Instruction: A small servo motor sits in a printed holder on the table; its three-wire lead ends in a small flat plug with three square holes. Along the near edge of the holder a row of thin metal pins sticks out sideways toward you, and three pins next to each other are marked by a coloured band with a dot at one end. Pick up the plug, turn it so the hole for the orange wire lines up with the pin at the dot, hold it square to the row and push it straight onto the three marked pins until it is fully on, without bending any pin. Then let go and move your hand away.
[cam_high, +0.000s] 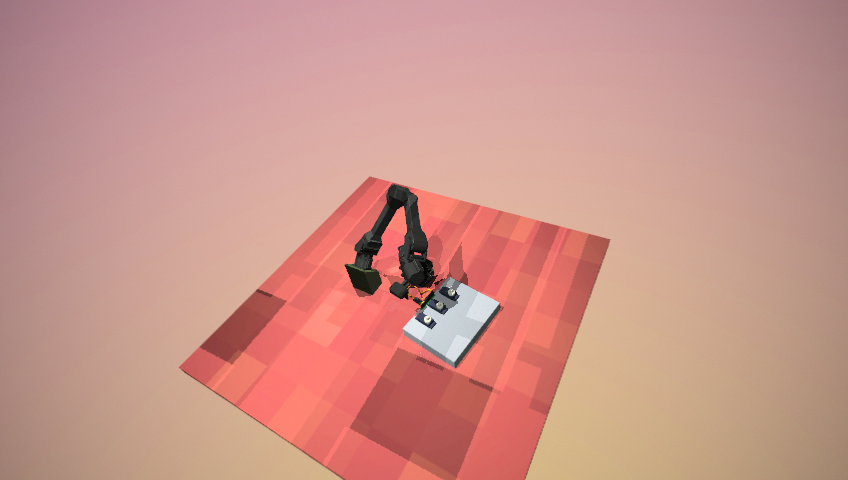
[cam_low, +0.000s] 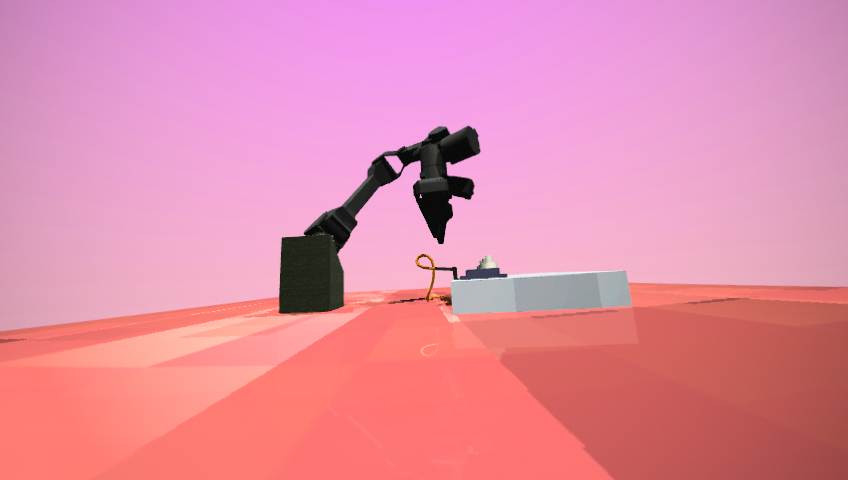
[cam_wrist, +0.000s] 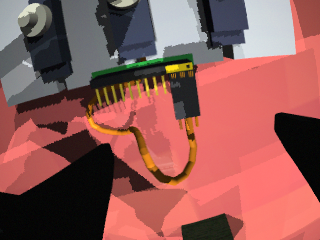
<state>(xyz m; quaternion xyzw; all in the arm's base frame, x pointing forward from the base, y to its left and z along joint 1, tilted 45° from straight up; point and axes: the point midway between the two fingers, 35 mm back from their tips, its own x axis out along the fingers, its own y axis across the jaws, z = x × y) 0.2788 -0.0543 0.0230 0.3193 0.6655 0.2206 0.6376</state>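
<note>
The dark plug (cam_wrist: 185, 102) (cam_low: 444, 268) sits at the three pins below the yellow band (cam_wrist: 176, 68), which has its dot at the right end. Short gold lengths show between band and plug. The plug looks square to the row. The other pins (cam_wrist: 122, 93) stick out to its left and look straight and parallel. The orange-looking lead (cam_wrist: 145, 150) (cam_low: 432, 280) loops from the plug's back to the left end of the row; its wire order cannot be told. My gripper (cam_wrist: 198, 136) (cam_low: 440, 242) is open and empty, above the plug, with the fingers wide to either side.
The pale holder block (cam_high: 470, 327) (cam_low: 571, 291) carries three dark servos with whitish horns. The green board (cam_wrist: 142, 65) runs along its edge behind the pins. The arm's dark base block (cam_high: 363, 279) (cam_low: 306, 273) stands on the pin side of the holder.
</note>
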